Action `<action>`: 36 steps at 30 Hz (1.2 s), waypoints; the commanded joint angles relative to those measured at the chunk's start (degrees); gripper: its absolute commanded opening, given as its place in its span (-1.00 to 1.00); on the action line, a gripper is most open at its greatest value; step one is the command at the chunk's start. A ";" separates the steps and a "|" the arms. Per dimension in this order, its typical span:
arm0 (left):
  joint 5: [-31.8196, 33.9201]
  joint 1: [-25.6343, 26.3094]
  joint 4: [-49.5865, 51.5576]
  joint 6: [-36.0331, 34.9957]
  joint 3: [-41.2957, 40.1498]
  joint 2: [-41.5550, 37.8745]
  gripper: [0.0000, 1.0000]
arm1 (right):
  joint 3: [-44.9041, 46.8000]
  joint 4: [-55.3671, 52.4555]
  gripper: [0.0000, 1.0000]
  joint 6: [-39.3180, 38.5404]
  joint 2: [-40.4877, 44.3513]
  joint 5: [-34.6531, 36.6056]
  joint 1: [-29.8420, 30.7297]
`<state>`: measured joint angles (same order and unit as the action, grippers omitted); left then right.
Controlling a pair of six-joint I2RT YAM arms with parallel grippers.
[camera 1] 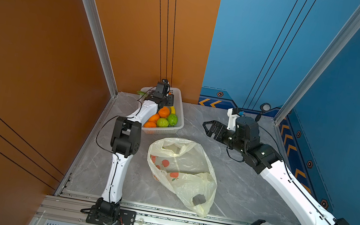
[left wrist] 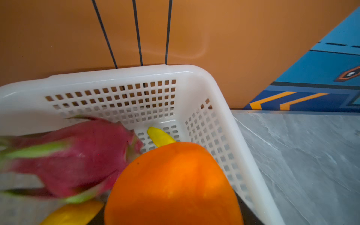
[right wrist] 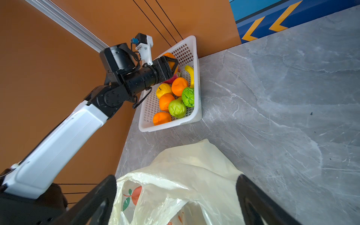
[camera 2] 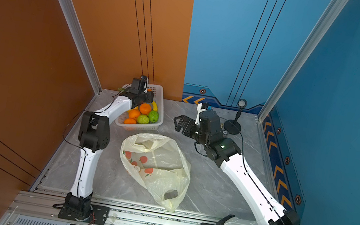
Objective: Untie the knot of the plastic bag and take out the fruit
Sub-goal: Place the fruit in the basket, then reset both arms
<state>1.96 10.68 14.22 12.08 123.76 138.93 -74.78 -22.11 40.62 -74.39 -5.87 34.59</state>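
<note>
left tool (right wrist: pixel 171 63) clasps an orange (left wrist: pixel 175 185) just above the far end of the white basket (left wrist: pixel 116 76), with bare basket floor probably right below it. right tool (camera 1: pixel 205 129) gapes wide, holding nothing, and is the nearer to the plastic bag (camera 1: pixel 189 169), which lies slack and seemingly empty on the bench.

The plastic bag (camera 2: pixel 158 174) lies at the middle of the table (camera 2: pixel 210 192), the grey table top showing through a handle hole near the front edge. The white basket (camera 2: pixel 139 128) of fruit (camera 2: pixel 145 108), orange and green, sits at the far left corner, the left gripper (camera 2: pixel 149 96) over its far end. The right gripper (camera 2: pixel 176 122), jaws apart, hovers nearby.
</note>
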 commanded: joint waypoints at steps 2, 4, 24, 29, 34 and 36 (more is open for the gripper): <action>-2.78 -0.17 3.18 -0.12 9.72 6.80 -0.07 | -0.39 -2.18 0.94 0.37 1.25 2.02 0.58; -2.93 -0.39 2.99 0.37 12.35 9.57 -0.01 | 0.05 -2.24 0.94 0.32 1.87 2.48 0.70; -10.97 -2.27 -0.41 7.50 -7.48 -10.58 0.96 | 8.01 -5.02 0.96 -6.87 10.27 4.76 -5.72; -10.43 -2.32 -5.82 7.46 -25.61 -26.52 0.98 | 12.57 -5.24 0.97 -12.23 11.87 5.81 -11.75; -8.64 -2.18 -8.15 6.93 -43.17 -43.66 1.00 | 19.54 0.25 0.97 -19.84 12.03 9.97 -16.45; -6.76 -1.97 -7.84 5.66 -49.52 -49.98 1.00 | 22.90 4.05 0.97 -22.33 11.91 11.47 -18.10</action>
<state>-7.03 8.62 7.11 19.03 80.18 94.00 -55.37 -22.76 24.91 -62.94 1.63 18.24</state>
